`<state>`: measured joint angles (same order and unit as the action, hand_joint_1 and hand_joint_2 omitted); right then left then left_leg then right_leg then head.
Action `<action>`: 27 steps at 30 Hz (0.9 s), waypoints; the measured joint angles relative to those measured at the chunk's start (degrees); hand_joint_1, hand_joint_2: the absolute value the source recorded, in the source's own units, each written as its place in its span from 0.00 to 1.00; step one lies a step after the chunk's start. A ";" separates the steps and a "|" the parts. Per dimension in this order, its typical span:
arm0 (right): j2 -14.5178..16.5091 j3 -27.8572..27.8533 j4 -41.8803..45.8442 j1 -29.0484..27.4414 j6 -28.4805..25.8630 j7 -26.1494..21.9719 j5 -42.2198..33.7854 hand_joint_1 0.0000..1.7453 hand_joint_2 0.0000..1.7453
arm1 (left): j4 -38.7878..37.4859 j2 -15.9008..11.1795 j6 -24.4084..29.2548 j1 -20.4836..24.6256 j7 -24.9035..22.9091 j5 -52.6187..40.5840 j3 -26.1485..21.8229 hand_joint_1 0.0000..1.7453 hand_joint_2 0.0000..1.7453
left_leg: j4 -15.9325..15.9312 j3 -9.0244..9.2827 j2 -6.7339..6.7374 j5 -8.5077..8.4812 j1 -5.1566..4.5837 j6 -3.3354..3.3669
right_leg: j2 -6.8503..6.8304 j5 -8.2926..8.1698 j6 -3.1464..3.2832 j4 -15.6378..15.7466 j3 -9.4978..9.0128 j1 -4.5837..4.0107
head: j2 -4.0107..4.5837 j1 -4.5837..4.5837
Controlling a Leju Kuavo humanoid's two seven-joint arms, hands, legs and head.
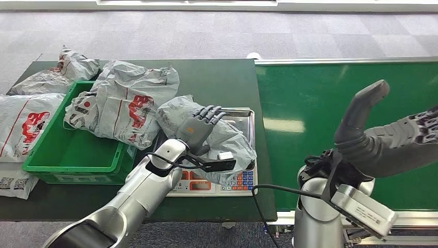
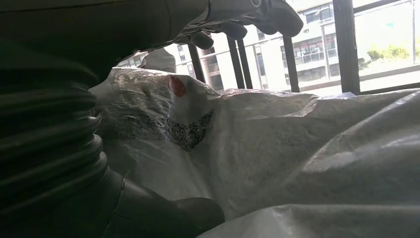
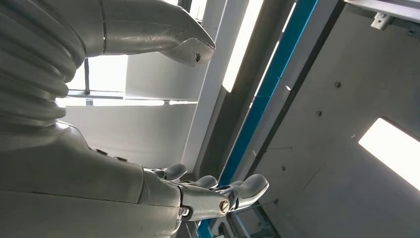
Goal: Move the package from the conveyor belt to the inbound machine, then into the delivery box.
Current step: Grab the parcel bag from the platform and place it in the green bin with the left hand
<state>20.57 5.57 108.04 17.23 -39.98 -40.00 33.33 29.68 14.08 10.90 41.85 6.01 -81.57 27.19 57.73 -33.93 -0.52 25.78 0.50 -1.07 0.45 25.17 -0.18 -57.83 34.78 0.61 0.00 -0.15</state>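
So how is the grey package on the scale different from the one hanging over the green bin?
The package on the scale lies on the metal tray of the inbound machine with the left robot hand resting on it; the package over the green bin is untouched and draped across the bin's rim. The scale one looks plain grey and smaller; the bin one shows red printing. Both are crumpled grey plastic mailer bags.

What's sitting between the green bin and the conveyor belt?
In the head view, a scale with a steel tray sits between the bin and belt, holding a grey package under the left hand.
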 joint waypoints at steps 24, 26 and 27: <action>0.00 0.02 -0.60 0.07 0.00 0.02 1.14 0.00 1.00 | -5.93 -0.87 -4.51 3.72 6.51 -0.29 3.60 1.00 1.00 | -0.01 0.21 -0.05 -0.09 0.00 0.09 | -0.15 -0.04 -0.03 0.00 -0.27 0.00 | 0.00 0.00; 0.00 0.02 -0.62 0.07 0.00 0.02 1.19 0.00 1.00 | -6.11 -0.91 -4.60 3.95 7.08 -0.23 3.60 1.00 1.00 | -0.01 0.21 -0.05 -0.08 0.01 0.09 | -0.14 -0.03 -0.02 0.00 -0.25 -0.01 | 0.00 0.00; 0.00 0.02 -0.63 0.07 0.00 0.02 1.21 0.00 1.00 | -6.23 -0.92 -4.68 4.05 7.46 -0.22 3.60 1.00 1.00 | -0.01 0.21 -0.05 -0.08 0.01 0.09 | -0.14 -0.03 -0.02 0.00 -0.24 -0.01 | 0.00 0.00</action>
<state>20.57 5.60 107.41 17.30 -39.98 -39.98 34.55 23.45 13.15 6.23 45.90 13.47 -81.79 30.80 57.72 -33.73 -0.57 25.70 0.51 -0.98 0.31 25.14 -0.20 -57.83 34.53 0.60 0.00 -0.15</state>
